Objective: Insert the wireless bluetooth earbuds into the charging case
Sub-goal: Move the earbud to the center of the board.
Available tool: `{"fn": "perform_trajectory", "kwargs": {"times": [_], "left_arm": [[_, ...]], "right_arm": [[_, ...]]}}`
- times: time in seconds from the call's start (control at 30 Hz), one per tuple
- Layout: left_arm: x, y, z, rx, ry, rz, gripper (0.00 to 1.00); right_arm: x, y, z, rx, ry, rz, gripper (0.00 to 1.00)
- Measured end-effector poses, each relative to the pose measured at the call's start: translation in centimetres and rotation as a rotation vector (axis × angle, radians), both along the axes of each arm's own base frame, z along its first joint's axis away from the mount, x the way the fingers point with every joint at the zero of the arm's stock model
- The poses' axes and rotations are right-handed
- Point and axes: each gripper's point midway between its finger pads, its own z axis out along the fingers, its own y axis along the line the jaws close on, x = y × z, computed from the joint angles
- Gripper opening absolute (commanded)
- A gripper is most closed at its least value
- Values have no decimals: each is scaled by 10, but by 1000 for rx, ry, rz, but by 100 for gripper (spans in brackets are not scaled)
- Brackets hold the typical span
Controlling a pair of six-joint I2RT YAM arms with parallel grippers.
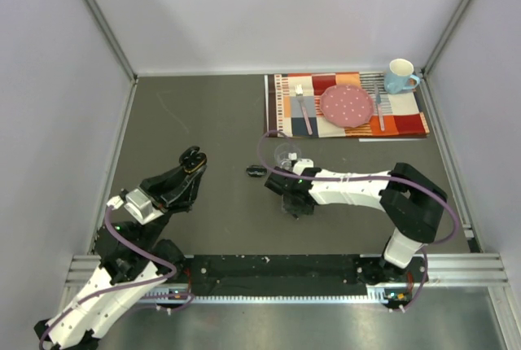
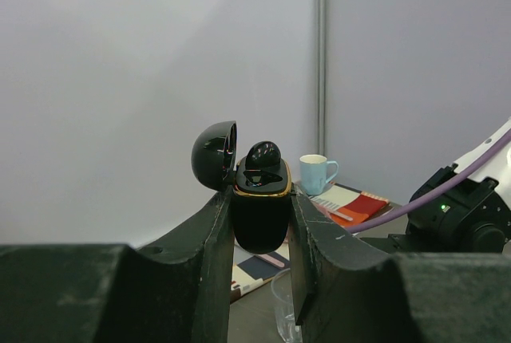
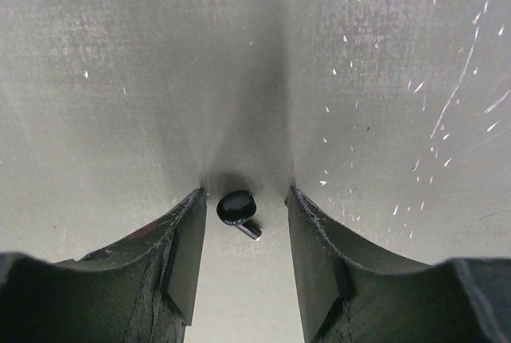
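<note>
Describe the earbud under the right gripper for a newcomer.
On the grey table, find the right gripper pointing down near the middle. The earbud lies between its open fingers: a tiny glossy black bean with a short stem, far smaller than the charging case in the left gripper.

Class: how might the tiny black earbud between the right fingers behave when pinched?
The earbud looks glossy and rounded, so it may slip from the fingers. Its short stem probably stops it rolling far. Tiny, so likely light.
</note>
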Motion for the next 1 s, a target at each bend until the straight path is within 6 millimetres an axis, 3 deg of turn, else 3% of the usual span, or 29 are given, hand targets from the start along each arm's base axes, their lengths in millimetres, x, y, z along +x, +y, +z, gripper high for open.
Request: {"fn": "perform_trajectory", "kwargs": {"times": [0.6,0.77,0.83,1.0], "left_arm": [[0,0,0,0,1,-1,0],[0,0,0,0,1,-1,0],[0,0,0,0,1,-1,0],[0,0,0,0,1,-1,0]], "right_arm": [[5,5,0,-21,0,190,23],[5,5,-1,-20,2,198,23],[4,6,-1,-19,2,198,32],[4,10,0,6,7,190,41]]}}
